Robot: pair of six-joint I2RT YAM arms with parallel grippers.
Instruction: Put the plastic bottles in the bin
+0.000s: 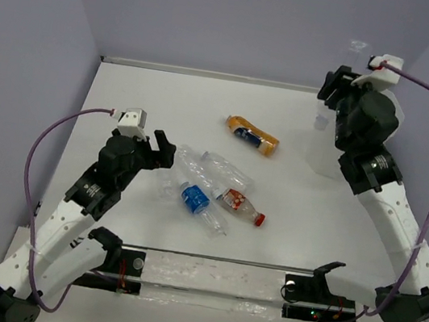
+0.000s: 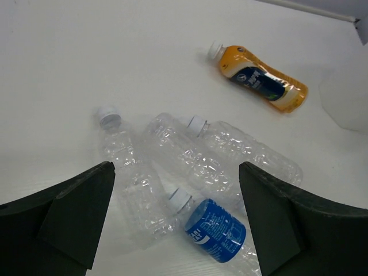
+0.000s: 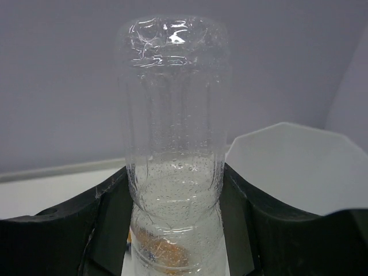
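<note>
Bottles [image 1: 192, 197] strew lilac-walled white table [image 1: 144, 93]; left jaws apart, right jaws gripping clear bottle [image 3: 175, 144].

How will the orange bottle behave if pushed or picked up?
The orange bottle lies on its side on the table, so a sideways push will probably roll it. Its glossy, waisted body may slip unless gripped at the waist. It looks undented, unlike the crumpled clear bottles, so likely stiffer; fill level can't be told.

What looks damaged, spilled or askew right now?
No spill shows. Crumpled clear plastic bottles lie heaped on their sides on the white table; the clear bottle in the right gripper lets the orange bottle behind it show through.
</note>
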